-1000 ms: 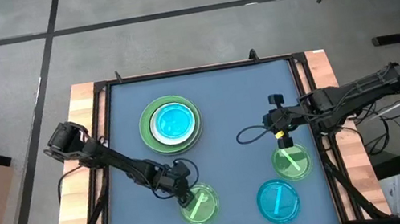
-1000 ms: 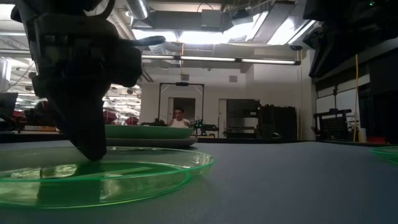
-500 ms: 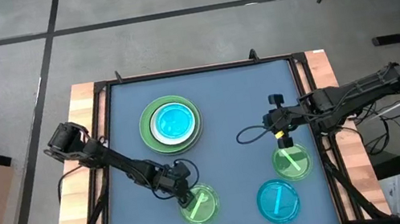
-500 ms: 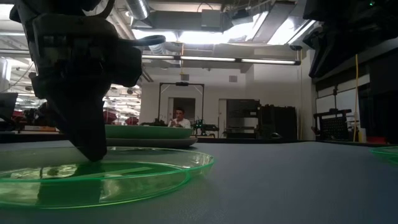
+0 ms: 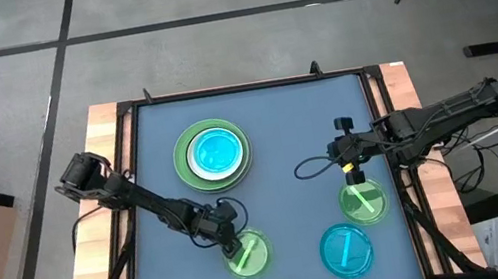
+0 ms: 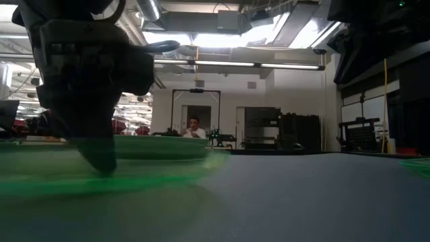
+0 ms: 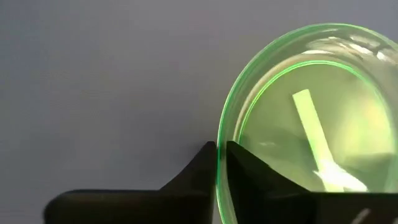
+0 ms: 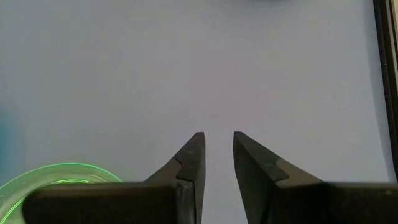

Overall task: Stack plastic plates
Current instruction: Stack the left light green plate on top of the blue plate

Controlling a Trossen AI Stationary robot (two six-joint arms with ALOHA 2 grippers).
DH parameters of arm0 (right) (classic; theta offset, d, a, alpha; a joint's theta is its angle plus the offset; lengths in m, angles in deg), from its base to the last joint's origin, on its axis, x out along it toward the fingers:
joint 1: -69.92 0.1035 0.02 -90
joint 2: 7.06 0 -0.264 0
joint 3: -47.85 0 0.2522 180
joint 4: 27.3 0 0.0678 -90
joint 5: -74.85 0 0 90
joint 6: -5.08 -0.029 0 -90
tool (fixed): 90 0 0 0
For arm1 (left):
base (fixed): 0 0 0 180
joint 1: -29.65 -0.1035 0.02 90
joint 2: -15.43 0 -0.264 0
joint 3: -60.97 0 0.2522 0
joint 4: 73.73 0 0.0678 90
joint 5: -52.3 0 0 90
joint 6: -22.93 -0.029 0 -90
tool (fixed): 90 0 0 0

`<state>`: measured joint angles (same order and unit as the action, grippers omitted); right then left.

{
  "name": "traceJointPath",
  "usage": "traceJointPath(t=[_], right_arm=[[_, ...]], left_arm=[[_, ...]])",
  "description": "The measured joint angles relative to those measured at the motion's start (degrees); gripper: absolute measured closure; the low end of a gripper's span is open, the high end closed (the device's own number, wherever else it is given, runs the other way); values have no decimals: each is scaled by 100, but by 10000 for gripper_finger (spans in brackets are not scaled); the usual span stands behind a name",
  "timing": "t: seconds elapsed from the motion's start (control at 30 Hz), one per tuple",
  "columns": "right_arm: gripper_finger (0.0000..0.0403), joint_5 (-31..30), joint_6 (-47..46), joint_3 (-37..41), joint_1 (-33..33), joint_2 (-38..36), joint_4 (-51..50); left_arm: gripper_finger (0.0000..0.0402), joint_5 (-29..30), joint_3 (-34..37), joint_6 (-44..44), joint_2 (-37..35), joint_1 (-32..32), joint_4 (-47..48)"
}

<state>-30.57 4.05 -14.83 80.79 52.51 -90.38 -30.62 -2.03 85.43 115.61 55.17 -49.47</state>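
My left gripper (image 5: 229,239) is near the table's near edge, shut on a small translucent green plate (image 5: 251,256); the low view shows that plate (image 6: 148,176) as a blurred green band at the table. My right gripper (image 5: 353,181) hovers open, with a narrow gap, at the far edge of the second translucent green plate (image 5: 365,201), which lies flat on the table. A translucent blue plate (image 5: 347,250) lies flat near the near edge. At the far left is a stack (image 5: 218,152): a light green plate, a white one, and a blue one on top. My left gripper (image 7: 221,152) pinches the green plate's rim (image 7: 221,134) on the side toward the table's left, one finger inside the rim and one outside. The fingers slant down from the left. The plate (image 7: 311,124) has not been lifted yet.
The blue-grey mat (image 5: 279,134) has open room in its middle and far right. A raised dark frame (image 5: 382,117) borders it. A loose cable (image 5: 309,167) hangs by the right arm. A person (image 6: 195,128) sits far off in the room behind.
The left gripper has closed on the green plate's rim but not yet lifted it: in the low view the plate is blurred by motion. The right arm has kept still.
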Motion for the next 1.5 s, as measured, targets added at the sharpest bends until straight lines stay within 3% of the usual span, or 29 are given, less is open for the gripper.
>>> traceJointPath(t=[0.13, 0.37, 0.7, 1.07, 1.5], right_arm=[[329, 0, 0, 0, 0, 0, -1], [329, 0, 0, 0, 0, 0, 0], [329, 0, 0, -2, -1, 0, -2], [329, 2, 2, -2, 0, 0, -2], [329, 1, 2, -2, -2, 0, -3]], left_arm=[[397, -23, 0, 3, 7, 0, -50], [400, -132, -1, -4, -31, -17, -126], [401, -724, 4, -422, -599, -476, -87], [401, -1260, 4, -1447, -1467, -1472, -48], [401, -1591, -2, -2600, -2160, -3230, 341]])
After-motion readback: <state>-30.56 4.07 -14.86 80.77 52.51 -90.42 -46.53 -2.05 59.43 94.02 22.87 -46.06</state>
